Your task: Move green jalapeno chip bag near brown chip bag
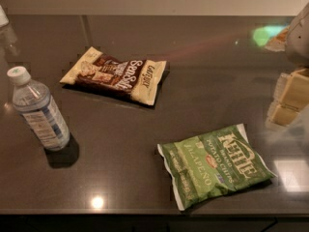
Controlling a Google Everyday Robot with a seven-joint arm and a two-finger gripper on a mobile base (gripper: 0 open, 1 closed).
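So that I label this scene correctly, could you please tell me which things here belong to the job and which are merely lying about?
Belong to the job:
green jalapeno chip bag, front right
brown chip bag, rear left
gripper, at the right edge, open

Lying about:
water bottle, standing at the left on the counter

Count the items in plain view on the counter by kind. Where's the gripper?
Chip bags: 2, the green jalapeno chip bag and the brown chip bag
Bottles: 1, the water bottle
Total: 3
The gripper is at the right edge of the view, to the upper right of the green bag and touching none of them.
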